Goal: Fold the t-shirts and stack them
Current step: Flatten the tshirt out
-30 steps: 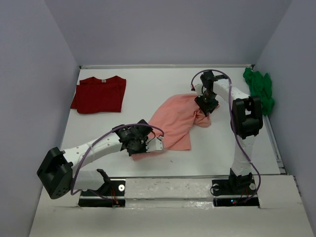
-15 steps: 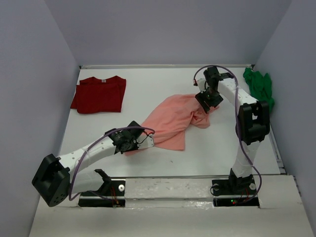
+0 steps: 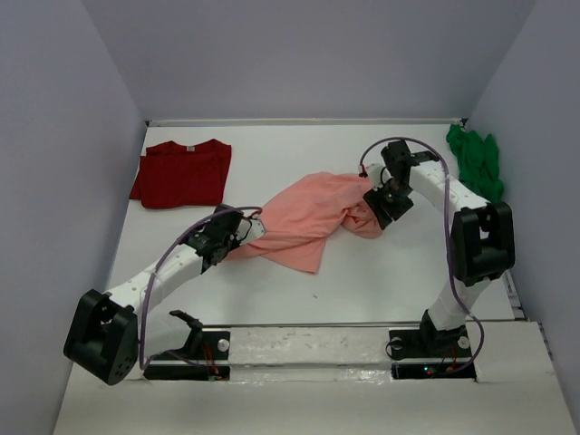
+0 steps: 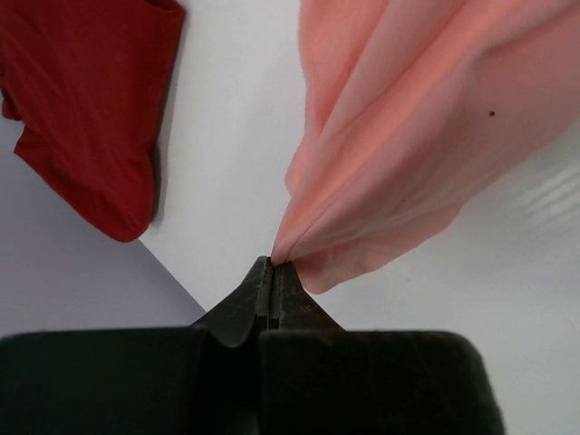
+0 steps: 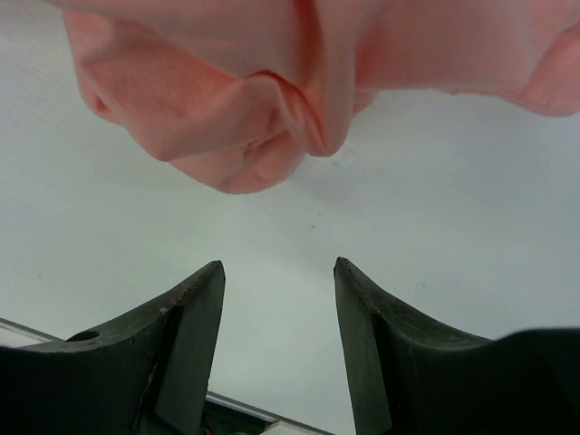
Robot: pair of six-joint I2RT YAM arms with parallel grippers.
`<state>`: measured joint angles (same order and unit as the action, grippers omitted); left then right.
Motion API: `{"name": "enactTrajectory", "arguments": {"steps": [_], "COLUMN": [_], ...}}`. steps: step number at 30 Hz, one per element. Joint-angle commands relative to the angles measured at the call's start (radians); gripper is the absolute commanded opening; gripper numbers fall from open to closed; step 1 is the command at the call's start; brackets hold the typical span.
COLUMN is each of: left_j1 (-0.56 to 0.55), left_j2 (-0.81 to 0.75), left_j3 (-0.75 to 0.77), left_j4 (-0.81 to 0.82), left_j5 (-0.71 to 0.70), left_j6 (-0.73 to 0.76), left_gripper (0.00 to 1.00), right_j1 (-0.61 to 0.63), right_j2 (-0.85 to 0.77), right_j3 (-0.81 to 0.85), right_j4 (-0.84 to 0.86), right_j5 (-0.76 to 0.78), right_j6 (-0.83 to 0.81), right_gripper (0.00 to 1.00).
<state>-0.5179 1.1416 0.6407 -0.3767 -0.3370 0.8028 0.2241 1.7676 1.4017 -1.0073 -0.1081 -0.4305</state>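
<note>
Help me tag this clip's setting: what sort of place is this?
Probably a robot lab test cell, not a home: white table boxed in by plain grey walls, left arm and right arm bolted at its near edge.

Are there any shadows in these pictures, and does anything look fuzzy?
Left wrist view: the dark red t-shirt throws a thin dark shadow on the table, and the left gripper, shut on the salmon-pink t-shirt, looks soft-edged. Right wrist view: the open right gripper looks a little fuzzy too. Top view: even light, only faint shadows.
</note>
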Motion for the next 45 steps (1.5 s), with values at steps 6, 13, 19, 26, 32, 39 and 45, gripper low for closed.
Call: {"name": "enactTrajectory", "arguments": {"steps": [6, 13, 19, 26, 32, 39, 45], "left_j1": [0.105, 0.124, 0.130, 0.130, 0.131, 0.133, 0.133], "left_j2": [0.038, 0.061, 0.064, 0.070, 0.081, 0.096, 0.078], "left_j3": [0.031, 0.048, 0.047, 0.050, 0.054, 0.070, 0.050], "left_j4": [0.213, 0.214, 0.220, 0.220, 0.229, 0.226, 0.229], "left_j5": [-0.112, -0.100, -0.096, -0.086, -0.080, -0.071, -0.074], "left_j6": [-0.014, -0.020, -0.019, -0.022, -0.024, -0.034, -0.025], "left_gripper": [0.00, 0.00, 0.00, 0.00, 0.00, 0.00, 0.00], "right_j1": [0.008, 0.008, 0.008, 0.035, 0.053, 0.083, 0.113], "right_j2": [0.070, 0.171, 0.187, 0.125, 0.059, 0.124, 0.148], "right_j3": [-0.067, 0.008, 0.031, 0.030, -0.026, -0.038, -0.063], "right_j4": [0.091, 0.095, 0.078, 0.041, 0.016, 0.030, 0.058], "right_j5": [-0.108, -0.180, -0.229, -0.240, -0.262, -0.258, -0.251], "right_j6": [-0.025, -0.022, -0.031, -0.025, -0.030, -0.027, -0.017], "right_gripper": [0.55, 0.53, 0.53, 0.53, 0.53, 0.53, 0.52]}}
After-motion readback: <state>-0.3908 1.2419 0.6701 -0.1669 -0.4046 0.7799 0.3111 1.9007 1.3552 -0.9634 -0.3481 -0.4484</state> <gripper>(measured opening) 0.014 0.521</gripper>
